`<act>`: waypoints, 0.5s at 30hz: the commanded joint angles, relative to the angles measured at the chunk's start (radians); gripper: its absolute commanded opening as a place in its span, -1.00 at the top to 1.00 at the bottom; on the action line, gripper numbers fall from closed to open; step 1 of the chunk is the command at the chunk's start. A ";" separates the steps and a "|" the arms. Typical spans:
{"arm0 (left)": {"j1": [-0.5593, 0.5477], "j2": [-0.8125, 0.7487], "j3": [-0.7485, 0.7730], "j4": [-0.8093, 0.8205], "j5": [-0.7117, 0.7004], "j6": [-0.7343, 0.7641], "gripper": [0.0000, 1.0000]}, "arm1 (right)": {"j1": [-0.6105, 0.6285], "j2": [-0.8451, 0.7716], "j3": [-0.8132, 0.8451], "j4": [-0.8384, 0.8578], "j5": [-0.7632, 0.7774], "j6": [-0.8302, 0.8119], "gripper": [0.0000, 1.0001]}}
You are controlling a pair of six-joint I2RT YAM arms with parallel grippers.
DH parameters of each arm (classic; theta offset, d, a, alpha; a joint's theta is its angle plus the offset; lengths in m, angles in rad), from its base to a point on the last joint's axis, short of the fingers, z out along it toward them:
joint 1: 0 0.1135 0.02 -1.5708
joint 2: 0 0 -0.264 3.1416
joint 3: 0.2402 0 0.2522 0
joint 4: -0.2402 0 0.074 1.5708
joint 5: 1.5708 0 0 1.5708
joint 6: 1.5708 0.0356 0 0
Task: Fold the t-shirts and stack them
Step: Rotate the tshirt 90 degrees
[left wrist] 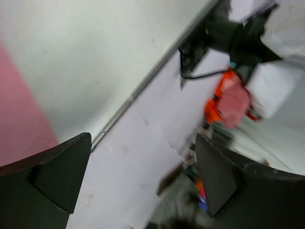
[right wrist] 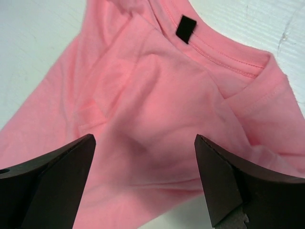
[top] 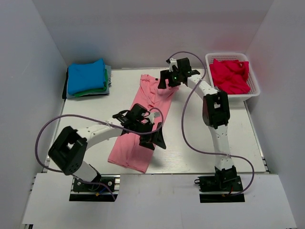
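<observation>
The salmon pink t-shirt (top: 143, 121) lies folded lengthwise in a long strip down the table's middle, collar at the far end. My right gripper (top: 167, 81) hovers open over its collar end; the right wrist view shows the collar and black label (right wrist: 185, 28) between the spread fingers (right wrist: 220, 179). My left gripper (top: 155, 138) is open and empty above the strip's right edge near its lower half; the left wrist view shows a patch of pink cloth (left wrist: 19, 124). A blue t-shirt (top: 86, 75) tops a folded stack with green (top: 97, 89) beneath. A crimson t-shirt (top: 229, 75) lies in the basket.
The white lattice basket (top: 255, 88) stands at the back right corner. The folded stack sits at the back left. Purple cables (top: 188, 121) loop over the table beside both arms. White walls close in on three sides. The table's front edge (left wrist: 119, 112) shows in the left wrist view.
</observation>
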 commanded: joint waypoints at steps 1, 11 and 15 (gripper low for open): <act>-0.004 -0.157 0.060 -0.121 -0.254 0.082 -0.99 | 0.067 -0.170 -0.057 -0.067 0.097 0.015 -0.81; 0.022 -0.550 -0.046 -0.384 -1.119 -0.216 -0.99 | 0.266 -0.460 -0.597 0.001 0.341 0.387 -0.81; 0.022 -0.634 -0.103 -0.410 -1.164 -0.245 -0.99 | 0.302 -0.443 -0.631 -0.041 0.393 0.409 -0.81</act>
